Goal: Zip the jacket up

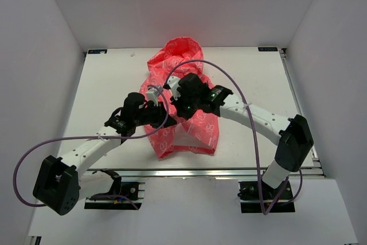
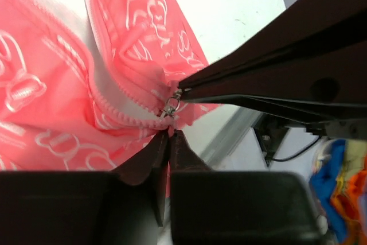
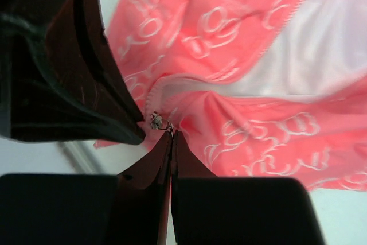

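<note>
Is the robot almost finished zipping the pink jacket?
Not yet. Done so far: the left gripper and the right gripper are both pinched shut on the jacket, right at the zipper slider. In hand: seemingly getting the pull started. Left: nearly all the zipping, since the teeth beyond the slider gape apart over white lining.

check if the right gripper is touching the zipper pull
Touching. In the right wrist view the right gripper has its shut jaws pinched on the end of the metal zipper pull, with no gap between them.
</note>
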`<state>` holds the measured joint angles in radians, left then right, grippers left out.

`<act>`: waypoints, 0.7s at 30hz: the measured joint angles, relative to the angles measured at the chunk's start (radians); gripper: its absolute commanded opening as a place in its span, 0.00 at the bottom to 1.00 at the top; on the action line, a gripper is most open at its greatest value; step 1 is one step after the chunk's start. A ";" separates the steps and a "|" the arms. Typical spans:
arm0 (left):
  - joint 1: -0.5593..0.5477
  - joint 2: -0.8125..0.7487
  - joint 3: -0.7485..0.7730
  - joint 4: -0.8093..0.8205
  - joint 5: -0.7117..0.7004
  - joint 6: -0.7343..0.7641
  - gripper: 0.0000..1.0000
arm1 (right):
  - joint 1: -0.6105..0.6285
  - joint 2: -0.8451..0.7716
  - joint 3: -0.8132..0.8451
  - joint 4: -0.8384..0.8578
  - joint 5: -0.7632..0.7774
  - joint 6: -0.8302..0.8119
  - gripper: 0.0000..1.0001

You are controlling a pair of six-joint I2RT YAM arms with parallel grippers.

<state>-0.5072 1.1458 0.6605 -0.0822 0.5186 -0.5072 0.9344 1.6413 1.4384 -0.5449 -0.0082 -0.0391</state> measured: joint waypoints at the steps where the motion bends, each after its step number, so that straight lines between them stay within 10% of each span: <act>1: -0.003 -0.003 0.010 -0.017 -0.002 0.002 0.29 | -0.019 0.001 0.009 -0.017 -0.062 0.006 0.00; 8: -0.021 -0.111 0.018 -0.229 -0.043 -0.016 0.85 | -0.150 -0.025 -0.116 -0.023 -0.493 0.119 0.00; 21: -0.021 -0.355 -0.061 -0.266 -0.016 -0.166 0.88 | -0.268 -0.123 -0.346 0.540 -0.878 0.757 0.00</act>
<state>-0.5278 0.7906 0.5999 -0.3485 0.5022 -0.6731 0.6662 1.5185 1.0924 -0.0051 -0.8864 0.7181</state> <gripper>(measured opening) 0.873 0.009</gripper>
